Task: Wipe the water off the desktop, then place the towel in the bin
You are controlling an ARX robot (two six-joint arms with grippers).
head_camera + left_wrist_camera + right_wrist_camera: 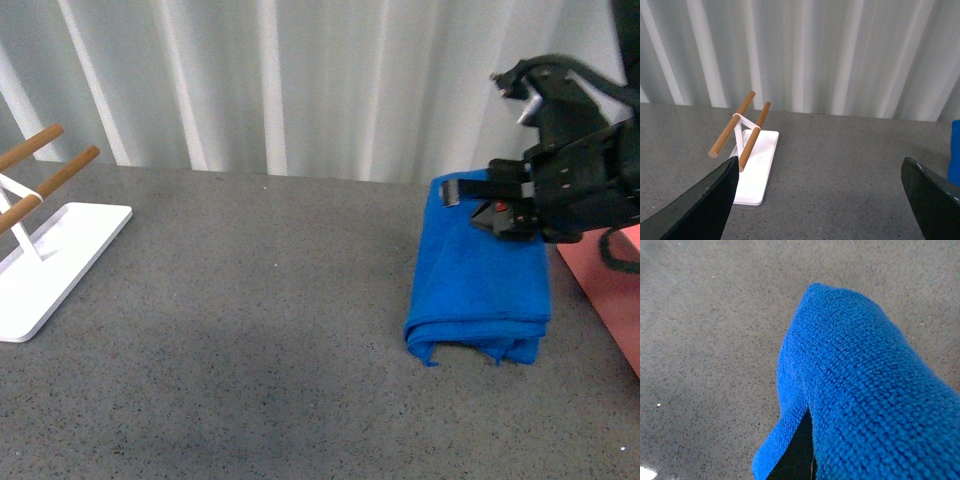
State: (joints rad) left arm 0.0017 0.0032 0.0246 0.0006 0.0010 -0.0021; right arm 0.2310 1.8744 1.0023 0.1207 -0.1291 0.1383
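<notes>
Getting the cloth flat and pressed low through the drag is what matters now, I judge. The right gripper (500, 205), upper right of the front view, looks clenched on the far edge of the towel (480, 290). That towel hangs from the gripper over the desktop (250, 300), right of centre. No puddle is plain to see, so sweep broadly toward the middle. The left gripper (819, 165) is released, its fingers (710, 200) wide apart in the lower corners of its wrist view. Counted: one towel, one bin (615, 295) at the right edge, one white tray (50, 260) with two wooden rods (70, 170), and two grippers.
</notes>
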